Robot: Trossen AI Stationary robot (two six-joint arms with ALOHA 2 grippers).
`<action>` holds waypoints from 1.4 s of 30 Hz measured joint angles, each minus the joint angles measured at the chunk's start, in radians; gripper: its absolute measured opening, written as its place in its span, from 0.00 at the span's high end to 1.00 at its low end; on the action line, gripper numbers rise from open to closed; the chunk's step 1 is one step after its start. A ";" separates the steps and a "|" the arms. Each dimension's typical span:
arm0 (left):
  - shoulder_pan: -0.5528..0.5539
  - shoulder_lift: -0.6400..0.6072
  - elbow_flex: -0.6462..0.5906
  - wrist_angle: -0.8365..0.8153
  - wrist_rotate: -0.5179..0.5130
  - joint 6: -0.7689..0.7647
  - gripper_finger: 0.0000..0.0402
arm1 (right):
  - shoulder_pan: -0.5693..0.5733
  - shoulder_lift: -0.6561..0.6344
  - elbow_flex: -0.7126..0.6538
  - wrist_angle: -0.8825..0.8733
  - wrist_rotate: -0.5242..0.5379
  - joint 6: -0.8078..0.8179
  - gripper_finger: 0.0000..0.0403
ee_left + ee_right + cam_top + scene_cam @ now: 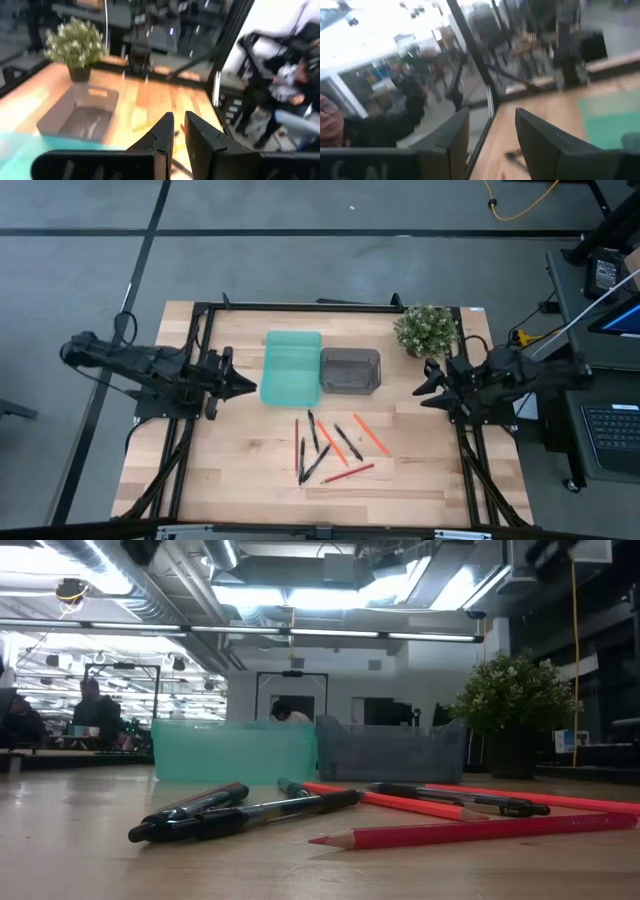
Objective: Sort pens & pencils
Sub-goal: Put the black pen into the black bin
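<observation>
Several pens and pencils lie loose on the wooden table, near the front of its middle: black pens and orange-red pencils, some crossing each other. Behind them stand a teal tray and a grey tray, side by side. My left gripper hovers left of the teal tray, its fingers almost together with only a thin slit between them. My right gripper hovers right of the grey tray, open, its fingers well apart. Neither touches anything.
A small potted plant stands at the far right of the table, behind my right gripper. A black frame runs along the table's far edge and both sides. Bare wood shows left and right of the pens. People sit in the room beyond.
</observation>
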 joint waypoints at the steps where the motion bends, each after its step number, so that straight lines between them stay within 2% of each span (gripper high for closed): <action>1: -0.029 0.049 0.062 -0.065 -0.031 -0.028 0.90 | 0.021 0.055 0.054 -0.062 0.009 0.020 0.60; 3: -0.083 0.153 0.168 -0.201 -0.100 -0.109 0.90 | 0.067 0.170 0.146 -0.167 0.026 0.073 0.60; 6: -0.151 0.307 0.289 -0.392 -0.181 -0.310 0.90 | 0.132 0.351 0.263 -0.267 0.030 0.163 0.60; 11: -0.210 0.509 0.423 -0.691 -0.196 -0.688 0.90 | 0.229 0.623 0.414 -0.375 0.029 0.285 0.60; 16: -0.241 0.615 0.475 -0.840 -0.202 -0.874 0.90 | 0.298 0.851 0.538 -0.594 0.076 0.433 0.60; 20: -0.248 0.633 0.478 -0.872 -0.255 -0.927 0.90 | 0.339 0.990 0.590 -0.732 0.126 0.507 0.60; 27: -0.247 0.628 0.479 -0.922 -0.309 -0.963 0.90 | 0.349 1.126 0.592 -0.736 0.198 0.566 0.60; 42: -0.247 0.629 0.479 -0.983 -0.322 -0.958 0.90 | 0.265 1.156 0.592 -0.827 0.288 0.719 0.60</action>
